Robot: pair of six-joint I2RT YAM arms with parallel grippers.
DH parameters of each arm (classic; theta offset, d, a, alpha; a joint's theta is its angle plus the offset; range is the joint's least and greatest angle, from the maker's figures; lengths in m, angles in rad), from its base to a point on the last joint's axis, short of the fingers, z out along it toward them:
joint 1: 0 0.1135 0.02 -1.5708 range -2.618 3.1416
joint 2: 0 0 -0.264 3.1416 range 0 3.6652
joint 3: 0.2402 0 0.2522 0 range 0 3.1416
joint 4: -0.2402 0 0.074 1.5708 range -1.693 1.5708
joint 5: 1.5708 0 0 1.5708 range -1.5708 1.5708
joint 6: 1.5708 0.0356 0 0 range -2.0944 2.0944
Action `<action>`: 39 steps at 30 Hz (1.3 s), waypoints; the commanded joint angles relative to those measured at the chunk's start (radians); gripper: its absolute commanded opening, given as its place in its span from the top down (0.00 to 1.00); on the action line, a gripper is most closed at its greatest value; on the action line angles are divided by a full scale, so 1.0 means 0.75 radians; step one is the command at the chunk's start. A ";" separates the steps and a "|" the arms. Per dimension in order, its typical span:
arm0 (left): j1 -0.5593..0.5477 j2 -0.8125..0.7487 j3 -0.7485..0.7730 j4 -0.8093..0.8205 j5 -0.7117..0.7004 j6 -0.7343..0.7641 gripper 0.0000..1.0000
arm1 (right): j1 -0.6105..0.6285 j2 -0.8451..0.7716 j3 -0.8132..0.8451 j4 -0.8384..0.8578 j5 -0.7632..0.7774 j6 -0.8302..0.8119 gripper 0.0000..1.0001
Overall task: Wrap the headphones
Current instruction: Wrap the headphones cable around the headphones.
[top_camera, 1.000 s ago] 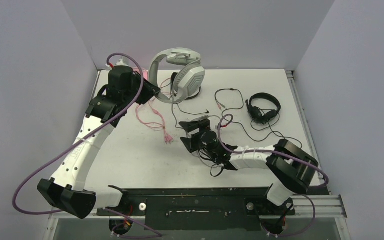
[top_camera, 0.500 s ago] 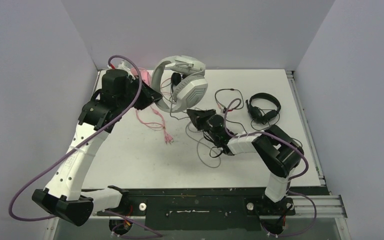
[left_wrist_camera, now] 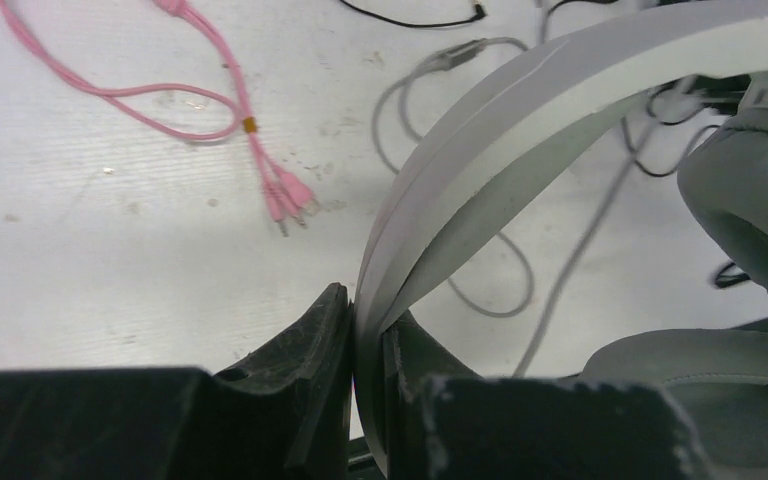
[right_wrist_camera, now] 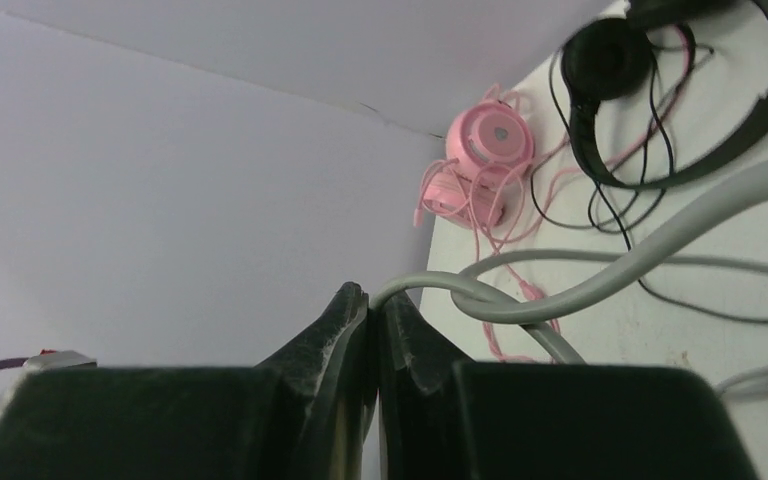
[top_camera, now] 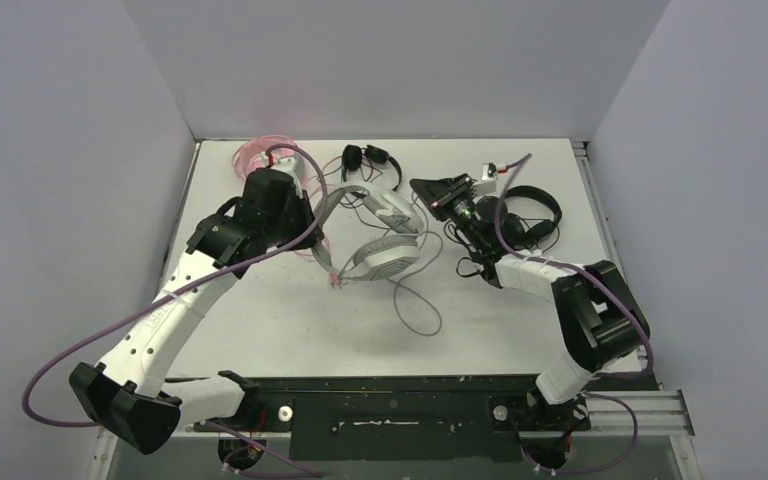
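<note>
Left wrist view: left gripper (left_wrist_camera: pixel 365 335) clamps the white-grey headset (left_wrist_camera: pixel 520 130), right gripper (right_wrist_camera: pixel 372 312) pinches its grey cable (right_wrist_camera: pixel 610 270), probably for winding next.

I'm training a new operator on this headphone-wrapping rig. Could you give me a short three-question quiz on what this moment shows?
1. True or false: the left hand is shut on the headband of the bulky white-grey over-ear headset.
2. What does the right hand pinch? A) a pink cable B) the thick grey cable C) a black headband
3. Fill in: the round-cupped headset in the far left corner of the white table is ___ in colour.

Key: 1 true; 2 B; 3 pink.
</note>
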 commanded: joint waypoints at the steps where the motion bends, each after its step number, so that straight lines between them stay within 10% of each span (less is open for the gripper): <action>1: -0.046 -0.022 -0.016 0.075 -0.221 0.216 1.00 | -0.050 -0.179 0.147 -0.040 -0.175 -0.399 0.97; 7: -0.148 0.015 -0.005 0.101 -0.482 0.361 1.00 | -0.054 -0.252 0.256 -0.053 -0.365 -0.487 0.94; 20: -0.284 0.059 0.045 0.076 -0.791 0.516 1.00 | -0.066 -0.103 0.319 0.636 -0.637 -0.032 0.80; 30: -0.390 -0.008 -0.027 0.226 -0.671 0.588 1.00 | -0.079 -0.141 0.393 0.121 -0.564 -0.288 0.90; 39: -0.496 -0.021 -0.087 0.238 -0.601 0.630 1.00 | -0.132 -0.018 0.526 0.226 -0.588 -0.167 0.92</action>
